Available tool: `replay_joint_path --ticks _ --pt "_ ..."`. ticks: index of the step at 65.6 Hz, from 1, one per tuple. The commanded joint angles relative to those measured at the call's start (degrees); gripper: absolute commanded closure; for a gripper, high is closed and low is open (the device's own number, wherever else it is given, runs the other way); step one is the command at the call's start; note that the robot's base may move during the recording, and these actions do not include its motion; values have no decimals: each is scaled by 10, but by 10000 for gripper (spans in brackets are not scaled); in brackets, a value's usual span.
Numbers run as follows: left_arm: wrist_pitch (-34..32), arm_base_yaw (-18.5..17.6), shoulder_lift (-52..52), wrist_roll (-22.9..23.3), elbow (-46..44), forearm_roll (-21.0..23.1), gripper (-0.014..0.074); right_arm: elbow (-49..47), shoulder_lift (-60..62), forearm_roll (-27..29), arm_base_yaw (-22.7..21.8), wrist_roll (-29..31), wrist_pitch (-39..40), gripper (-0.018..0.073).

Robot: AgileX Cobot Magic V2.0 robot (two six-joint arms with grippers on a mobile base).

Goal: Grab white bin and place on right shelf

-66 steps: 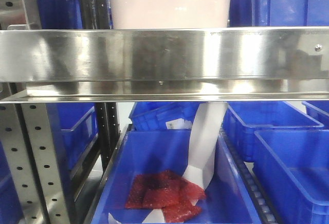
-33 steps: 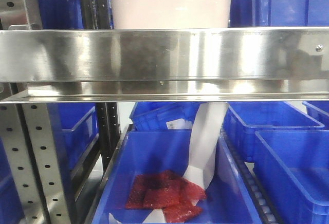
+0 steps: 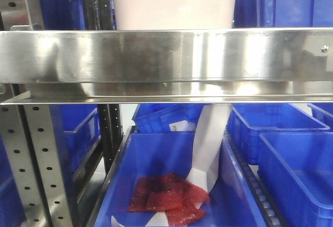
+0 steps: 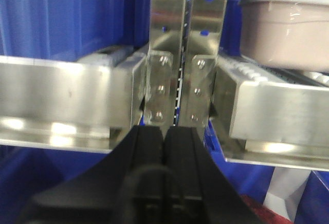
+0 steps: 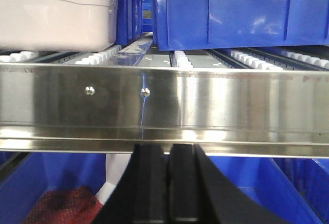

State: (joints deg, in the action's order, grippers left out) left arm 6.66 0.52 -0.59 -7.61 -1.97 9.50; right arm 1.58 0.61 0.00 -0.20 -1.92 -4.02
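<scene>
The white bin (image 3: 174,3), a pinkish-white tote with a curved ridge, sits on the steel shelf behind its broad front rail (image 3: 166,55). It also shows in the left wrist view (image 4: 288,31) at upper right and in the right wrist view (image 5: 56,16) at upper left, resting on white rollers. My left gripper (image 4: 164,131) is shut and empty, just below the perforated uprights (image 4: 187,54). My right gripper (image 5: 168,149) is shut and empty, just under the shelf rail (image 5: 169,106). Neither touches the bin.
Blue crates (image 3: 283,0) stand beside the bin on the shelf (image 5: 231,11). Below, a blue crate (image 3: 171,185) holds red mesh bags (image 3: 166,198) and a white paper strip (image 3: 208,143). More blue crates (image 3: 296,169) lie at right. A perforated upright (image 3: 31,159) stands at left.
The view has shifted very slightly; the bin and rail sit a touch to the right. Nothing else moved.
</scene>
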Motion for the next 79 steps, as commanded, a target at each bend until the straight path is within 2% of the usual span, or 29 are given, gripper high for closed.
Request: replay_joint_path --ticks 1,7,9,18,24,33,79 --pt "-86 -1 -6 49 5 -41 713 1 10 0 -3 5 47 531" --pt "-148 -13 -6 56 38 -57 713 1 10 0 -3 5 47 531" --pt "-122 -18 -7 56 35 -57 713 1 10 0 -3 5 47 531" --pt "-79 -45 -7 56 36 -57 713 1 10 0 -3 5 47 531" --pt "-76 -56 -7 56 36 -58 713 1 10 0 -3 5 47 531" --pt "-60 -56 -7 56 36 -58 713 1 10 0 -3 5 47 531" --pt "-60 -56 -7 56 36 -57 713 1 10 0 -3 5 47 531"
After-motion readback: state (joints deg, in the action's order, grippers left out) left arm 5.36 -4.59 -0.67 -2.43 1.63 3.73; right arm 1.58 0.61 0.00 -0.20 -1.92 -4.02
